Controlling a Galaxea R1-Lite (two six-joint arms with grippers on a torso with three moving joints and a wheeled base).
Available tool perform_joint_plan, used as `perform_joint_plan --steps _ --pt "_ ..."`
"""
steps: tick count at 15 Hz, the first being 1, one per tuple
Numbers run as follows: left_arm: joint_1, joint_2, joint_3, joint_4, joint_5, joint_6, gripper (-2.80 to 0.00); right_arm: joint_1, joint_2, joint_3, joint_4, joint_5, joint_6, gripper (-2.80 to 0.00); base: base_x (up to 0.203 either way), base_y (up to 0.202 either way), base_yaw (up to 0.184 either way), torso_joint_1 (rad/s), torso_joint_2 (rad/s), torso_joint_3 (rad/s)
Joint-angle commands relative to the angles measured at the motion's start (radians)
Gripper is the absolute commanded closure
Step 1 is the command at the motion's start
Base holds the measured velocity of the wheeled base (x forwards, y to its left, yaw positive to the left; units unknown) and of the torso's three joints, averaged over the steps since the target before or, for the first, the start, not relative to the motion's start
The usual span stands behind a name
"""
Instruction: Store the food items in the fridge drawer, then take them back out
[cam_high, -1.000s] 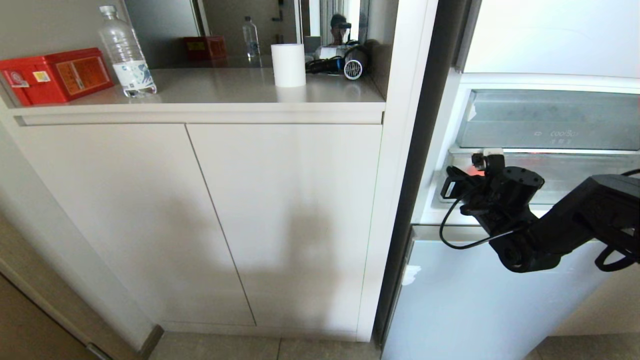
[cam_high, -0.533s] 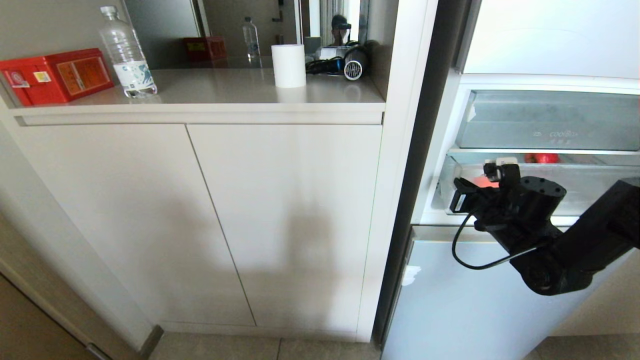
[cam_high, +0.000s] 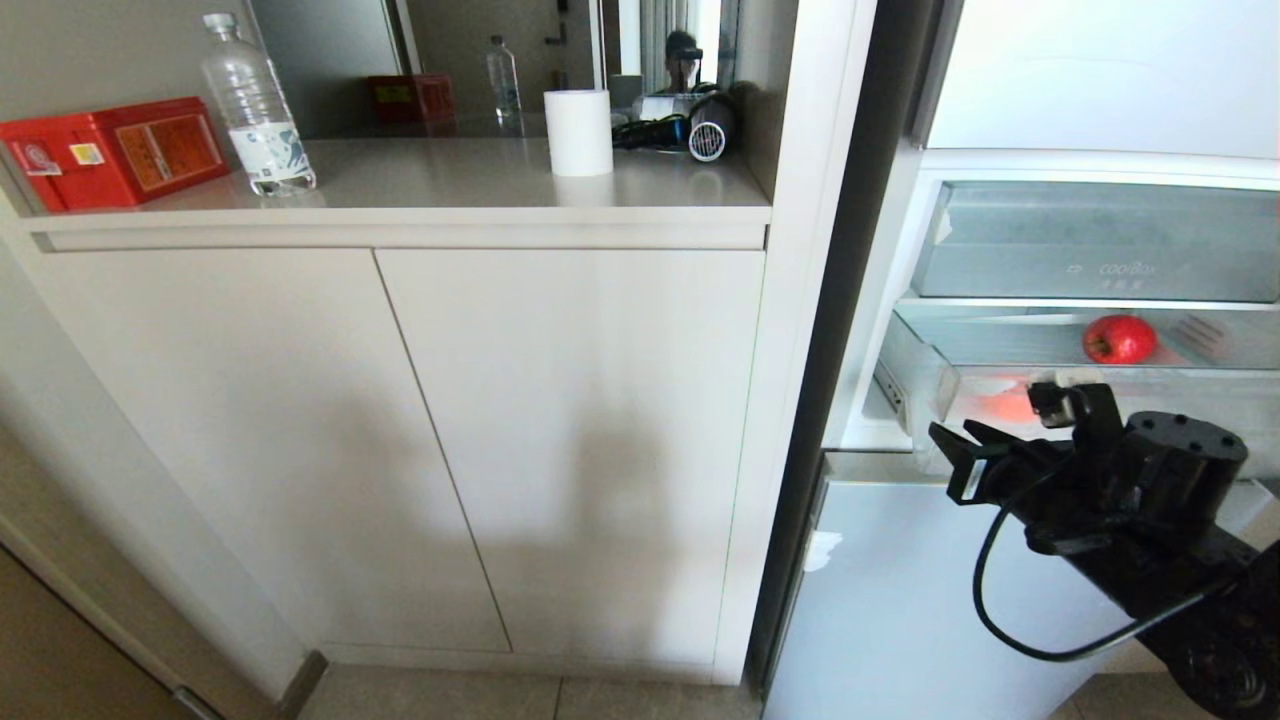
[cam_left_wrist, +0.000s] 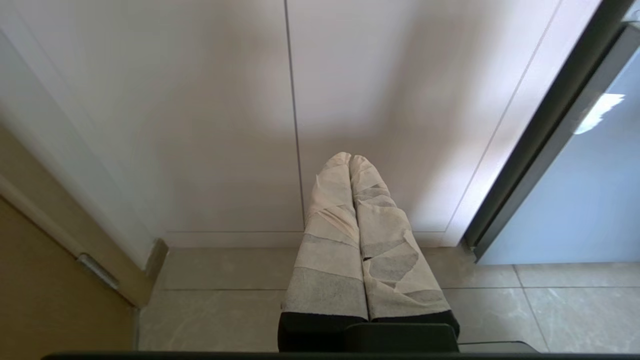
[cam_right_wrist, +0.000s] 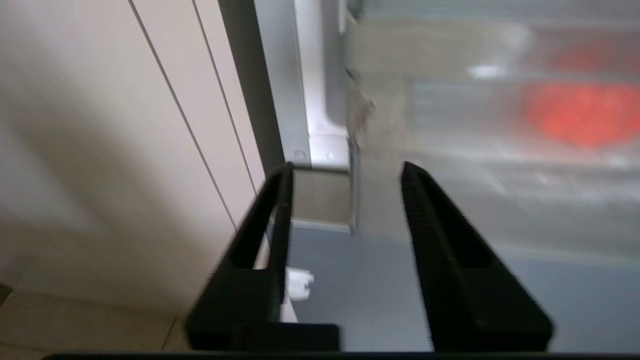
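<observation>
Head view: the right gripper, matte black, hangs just in front of the fridge drawer, a clear plastic tray with a frosted front, pulled out. A glossy round red apple lies inside it, toward the far right. A smooth beige cabinet stands on the left.

Left wrist view: the left gripper has tape-wrapped fingers pressed together, holding nothing, above grey floor tiles.

Right wrist view: the right gripper's ribbed black fingers stand apart, empty, before the drawer's corner; the apple is a red blur behind the frosted plastic.
</observation>
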Motion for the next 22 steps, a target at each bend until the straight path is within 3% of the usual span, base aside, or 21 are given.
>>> perform_joint_plan --steps 1,5,8,11,14,19,22 --pt "0.001 0.002 0.0 0.0 0.0 -0.001 0.0 0.0 -0.116 0.112 -0.013 -0.006 0.013 -2.8 0.0 0.0 0.0 0.0 0.0 0.0" --pt "0.001 0.002 0.0 0.0 0.0 0.0 0.0 -0.044 -0.351 0.193 0.039 -0.032 0.012 -2.8 0.0 0.0 0.0 0.0 0.0 0.0" --pt "0.001 0.002 0.0 0.0 0.0 0.0 0.0 -0.2 -0.486 0.004 0.437 -0.005 0.005 -2.8 0.0 0.0 0.0 0.0 0.0 0.0" --pt "0.001 0.002 0.0 0.0 0.0 0.0 0.0 -0.33 -0.522 -0.292 0.859 0.113 0.003 -2.8 0.0 0.0 0.0 0.0 0.0 0.0" --pt "0.001 0.002 0.0 0.001 0.0 0.0 0.0 -0.408 -0.387 -0.541 1.072 0.193 -0.019 -2.8 0.0 0.0 0.0 0.0 0.0 0.0" --pt "0.001 0.002 0.0 0.001 0.0 -0.001 0.0 -0.467 -0.078 -0.823 1.217 0.226 -0.123 -2.8 0.0 0.0 0.0 0.0 0.0 0.0" --pt "0.001 0.002 0.0 0.0 0.0 -0.001 0.0 -0.476 0.032 -0.956 1.241 0.231 -0.141 -2.8 0.0 0.0 0.0 0.0 0.0 0.0"
